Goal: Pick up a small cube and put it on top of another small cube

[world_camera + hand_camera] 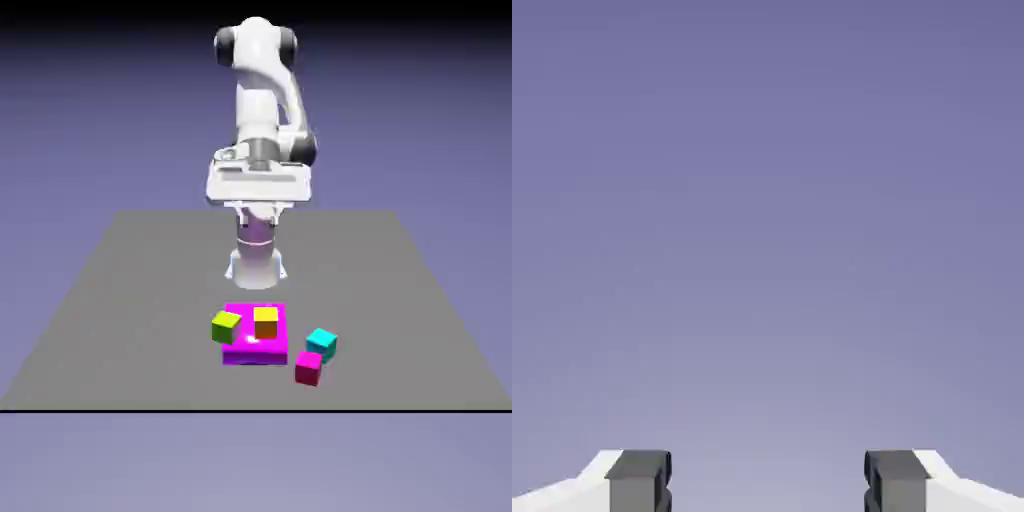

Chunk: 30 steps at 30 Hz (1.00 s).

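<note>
Exterior view first: you have the arm (262, 110) folded high at the far edge of the grey table (120, 300), its hand held level and well above the surface. Your gripper (768, 480) is discernible from this camera.

Hand view: the two grey fingertips (639, 480) stand wide apart at the bottom edge with only plain blue-violet backdrop between them. You are holding nothing; the jaws are open and empty.

Location of items, exterior view:
- The small cyan cube (321, 344) sits on the table, toward the exterior view's right of the group, free of any contact with the robot.
- A small magenta-pink cube (308, 368) lies just beside it, nearer the camera; whether the two touch cannot be told.
- A large flat magenta block (256, 348) lies at the middle of the table, to the exterior view's left of the cyan cube.
- An orange-yellow cube (265, 322) rests on top of that block.
- A yellow-green cube (226, 326) sits at the block's left edge, tilted; whether it rests on the block or against it cannot be told.

The cyan cube stands on the table, not yet stacked on any other cube.
</note>
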### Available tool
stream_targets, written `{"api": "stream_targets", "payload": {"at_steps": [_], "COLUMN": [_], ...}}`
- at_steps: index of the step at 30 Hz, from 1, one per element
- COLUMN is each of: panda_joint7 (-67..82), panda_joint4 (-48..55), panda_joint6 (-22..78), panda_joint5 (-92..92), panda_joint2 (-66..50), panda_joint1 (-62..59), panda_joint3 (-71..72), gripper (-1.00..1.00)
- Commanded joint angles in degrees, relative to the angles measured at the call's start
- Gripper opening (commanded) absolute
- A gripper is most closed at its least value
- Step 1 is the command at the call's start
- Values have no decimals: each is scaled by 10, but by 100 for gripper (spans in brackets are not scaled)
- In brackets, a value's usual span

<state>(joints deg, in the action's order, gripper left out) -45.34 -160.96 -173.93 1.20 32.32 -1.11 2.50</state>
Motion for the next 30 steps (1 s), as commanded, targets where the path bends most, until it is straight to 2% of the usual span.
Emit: {"api": "stream_targets", "payload": {"at_steps": [1, 30], "panda_joint7": [-24, -718], "panda_joint4": [0, 11], "panda_joint6": [1, 20], "panda_joint5": [10, 298], "panda_joint2": [-3, -83], "panda_joint1": [-15, -447], "panda_joint3": [21, 623], "gripper": [0, 0]}}
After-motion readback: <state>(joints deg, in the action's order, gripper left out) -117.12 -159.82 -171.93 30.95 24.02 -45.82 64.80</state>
